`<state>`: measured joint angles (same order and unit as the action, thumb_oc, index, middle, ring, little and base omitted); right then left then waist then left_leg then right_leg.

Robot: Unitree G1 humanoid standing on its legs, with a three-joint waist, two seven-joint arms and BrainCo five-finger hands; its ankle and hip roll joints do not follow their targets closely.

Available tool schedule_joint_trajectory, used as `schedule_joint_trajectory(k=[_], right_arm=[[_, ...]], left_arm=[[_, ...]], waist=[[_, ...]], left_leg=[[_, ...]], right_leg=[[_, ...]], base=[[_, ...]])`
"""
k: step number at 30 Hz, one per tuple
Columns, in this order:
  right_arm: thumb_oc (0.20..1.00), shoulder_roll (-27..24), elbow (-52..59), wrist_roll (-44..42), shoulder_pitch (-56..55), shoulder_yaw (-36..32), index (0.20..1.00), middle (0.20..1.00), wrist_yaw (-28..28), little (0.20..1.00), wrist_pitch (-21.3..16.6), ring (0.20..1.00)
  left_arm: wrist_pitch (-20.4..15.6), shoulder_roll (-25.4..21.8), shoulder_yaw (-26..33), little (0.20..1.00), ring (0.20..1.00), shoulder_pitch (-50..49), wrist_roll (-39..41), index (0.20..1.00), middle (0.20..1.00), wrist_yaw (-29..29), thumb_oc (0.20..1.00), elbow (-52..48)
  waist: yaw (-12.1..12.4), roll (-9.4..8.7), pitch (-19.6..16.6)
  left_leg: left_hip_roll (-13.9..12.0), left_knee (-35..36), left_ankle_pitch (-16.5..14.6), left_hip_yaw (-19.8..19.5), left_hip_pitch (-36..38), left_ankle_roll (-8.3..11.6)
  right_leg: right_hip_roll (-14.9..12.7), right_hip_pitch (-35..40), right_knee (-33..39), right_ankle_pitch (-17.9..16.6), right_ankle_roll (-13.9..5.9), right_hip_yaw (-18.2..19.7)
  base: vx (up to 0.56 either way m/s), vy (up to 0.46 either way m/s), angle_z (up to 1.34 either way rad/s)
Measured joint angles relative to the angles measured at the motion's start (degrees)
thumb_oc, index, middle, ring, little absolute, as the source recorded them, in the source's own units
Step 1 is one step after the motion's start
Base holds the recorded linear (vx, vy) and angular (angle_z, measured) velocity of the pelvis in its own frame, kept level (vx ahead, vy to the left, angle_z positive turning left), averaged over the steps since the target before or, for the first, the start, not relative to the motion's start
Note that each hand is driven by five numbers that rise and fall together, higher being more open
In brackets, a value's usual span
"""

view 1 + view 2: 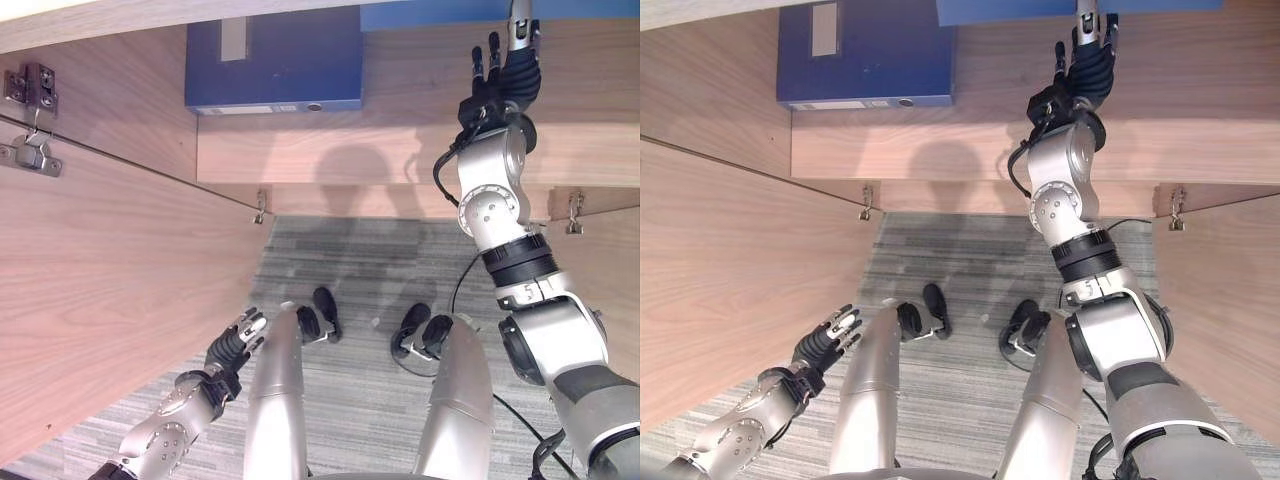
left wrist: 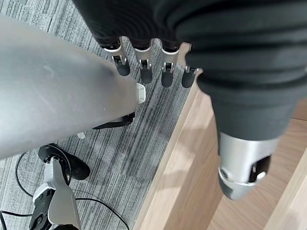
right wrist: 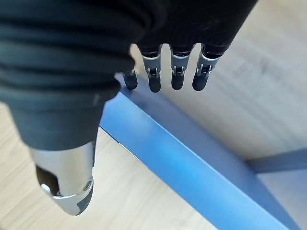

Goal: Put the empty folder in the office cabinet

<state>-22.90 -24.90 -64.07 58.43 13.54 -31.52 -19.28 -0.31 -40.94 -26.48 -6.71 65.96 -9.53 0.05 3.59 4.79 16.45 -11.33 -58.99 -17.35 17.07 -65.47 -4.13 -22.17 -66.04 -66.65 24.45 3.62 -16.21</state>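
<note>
A blue folder already lies on the cabinet shelf. The right hand reaches in, fingers straight, over a second folder; placement looks nearly done. The left hand hangs relaxed, empty.

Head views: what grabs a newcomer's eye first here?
The right hand, stretched far up into the open wooden cabinet, fingers straight, beside the edge of a blue folder at the top of the view. Next, a second blue folder lying flat on the shelf, up and to the left. The left hand hangs low by the open cabinet door, fingers relaxed, holding nothing.
</note>
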Motion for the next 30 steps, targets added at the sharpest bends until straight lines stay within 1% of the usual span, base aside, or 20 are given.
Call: schedule_joint_trajectory(k=[8, 16, 22, 24, 27, 28, 30], right_arm=[[1.000, 1.4, -0.8, 0.0, -2.1, 0.0, 1.000, 1.000, 0.0, 1.000, 2.1, 1.000], [1.000, 3.9, -1.8, 0.0, -4.6, 0.1, 1.000, 1.000, 0.0, 1.000, 2.5, 1.000], [1.000, 3.4, -1.7, 0.0, -5.5, 0.4, 1.000, 1.000, 0.3, 1.000, 3.4, 1.000], [1.000, 2.6, -1.6, 0.0, -5.5, 1.6, 1.000, 1.000, 1.1, 1.000, 3.6, 1.000], [1.000, 1.9, 1.2, 0.0, -6.7, 1.9, 1.000, 1.000, 1.7, 1.000, 3.7, 1.000], [1.000, 1.6, 4.5, 0.0, -8.5, 2.0, 1.000, 1.000, 1.8, 1.000, 3.7, 1.000], [1.000, 1.6, 7.6, 0.1, -10.4, 1.9, 1.000, 1.000, 2.0, 1.000, 3.7, 1.000]], left_arm=[[0.0, 0.0, 0.0, 1.000, 1.000, 0.0, 0.0, 1.000, 1.000, -0.2, 1.000, -0.2], [0.1, 0.0, 0.0, 1.000, 1.000, 0.0, 0.0, 1.000, 1.000, -1.1, 1.000, -0.2], [0.1, 0.0, 0.1, 1.000, 1.000, 0.0, -0.1, 1.000, 1.000, -1.1, 1.000, -0.2], [0.1, 0.0, 0.1, 1.000, 1.000, 0.0, -0.1, 1.000, 1.000, -1.0, 1.000, -0.2], [0.1, 0.0, 0.1, 1.000, 1.000, 0.0, -0.1, 1.000, 1.000, -1.0, 1.000, -0.2], [0.1, 0.0, 0.2, 1.000, 1.000, 0.0, -0.1, 1.000, 1.000, -1.0, 1.000, -0.2], [0.1, 0.2, 0.4, 1.000, 1.000, 0.0, -0.1, 1.000, 1.000, -1.0, 1.000, -0.3]], waist=[[0.0, 0.00, 0.0], [0.0, 0.00, 0.0], [0.0, 0.00, 0.0], [0.0, 0.00, 0.0], [0.0, -0.03, 0.0], [0.0, -0.06, 0.0], [0.0, -0.10, 0.1]], left_leg=[[0.0, 0.0, 0.0, 0.3, -0.3, -0.02], [0.0, 0.0, -0.1, 0.5, -0.3, -0.11], [0.0, 0.0, -0.1, 0.6, -0.5, -0.12], [0.0, -0.2, -0.1, 0.4, -1.0, -0.13], [0.0, -0.5, -0.1, 0.3, -1.9, -0.14], [0.0, -0.6, -0.1, 0.3, -1.9, -0.21], [0.0, -0.6, -0.2, 0.3, -1.9, -0.24]], right_leg=[[0.1, -0.5, -0.1, -0.1, -0.06, 0.3], [0.1, -0.9, -0.1, -0.1, -0.09, 0.6], [0.1, -1.0, -0.2, -0.1, -0.11, 0.6], [0.1, -1.4, -0.3, -0.1, -0.11, 0.6], [0.0, -2.1, -0.5, -0.1, -0.09, 0.5], [0.0, -2.1, -0.5, -0.1, -0.10, 0.5], [0.0, -2.1, -0.5, -0.1, -0.10, 0.5]], base=[[0.00, 0.000, 0.00], [0.00, 0.000, 0.00], [0.00, 0.000, 0.00], [0.00, 0.000, 0.00], [0.00, 0.000, 0.00], [0.00, 0.000, 0.00], [0.00, 0.000, 0.00]])
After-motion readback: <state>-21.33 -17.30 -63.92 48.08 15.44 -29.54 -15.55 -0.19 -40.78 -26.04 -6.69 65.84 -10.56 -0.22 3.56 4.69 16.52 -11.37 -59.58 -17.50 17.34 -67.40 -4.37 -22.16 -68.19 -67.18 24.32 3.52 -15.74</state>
